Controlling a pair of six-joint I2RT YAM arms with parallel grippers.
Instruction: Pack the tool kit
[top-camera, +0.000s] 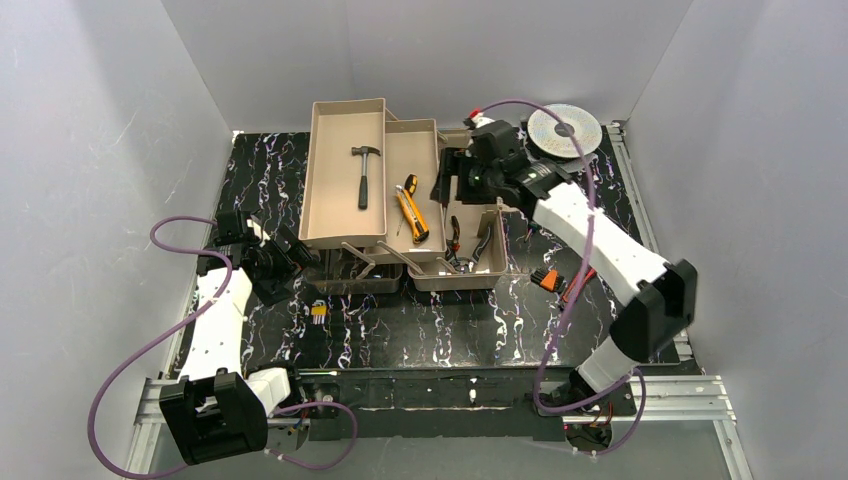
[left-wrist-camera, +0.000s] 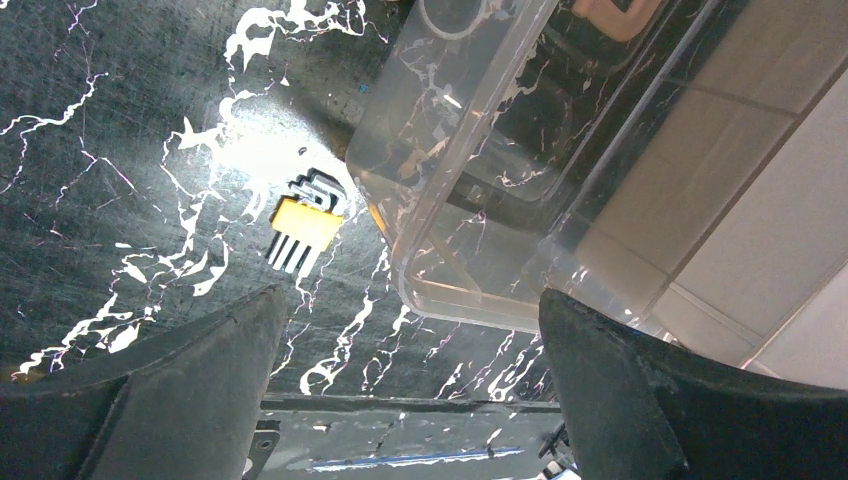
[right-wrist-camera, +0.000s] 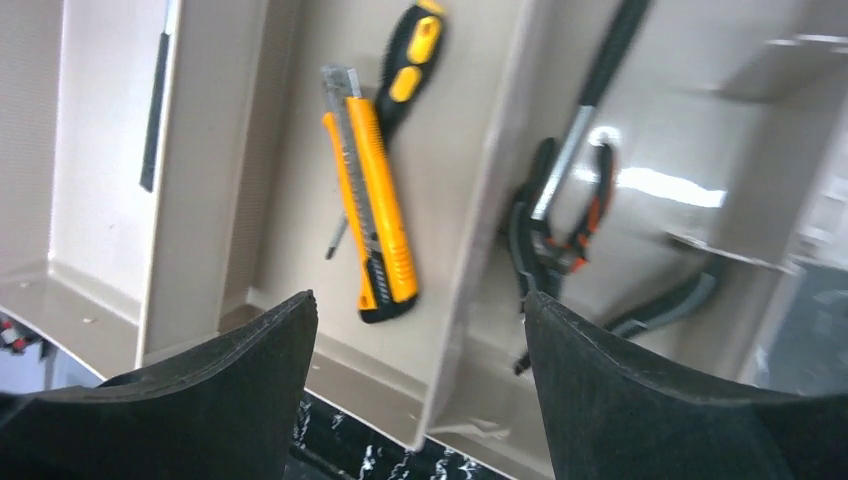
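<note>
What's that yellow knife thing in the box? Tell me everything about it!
The yellow knife is a long, slim cutter. Its body looks like orange-yellow plastic, with a silvery metal strip along one side and a black cap at one end. I cannot tell whether the blade is out. It lies flat, a little angled, on the floor of the middle tray of the tan toolbox. A yellow-and-black screwdriver lies right beside it, and its thin shaft seems to slip under the knife. Nothing is holding it.

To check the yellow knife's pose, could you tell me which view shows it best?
The right wrist view: the yellow knife lies large and unobstructed. Top external shows it small; left wrist misses it.
</note>
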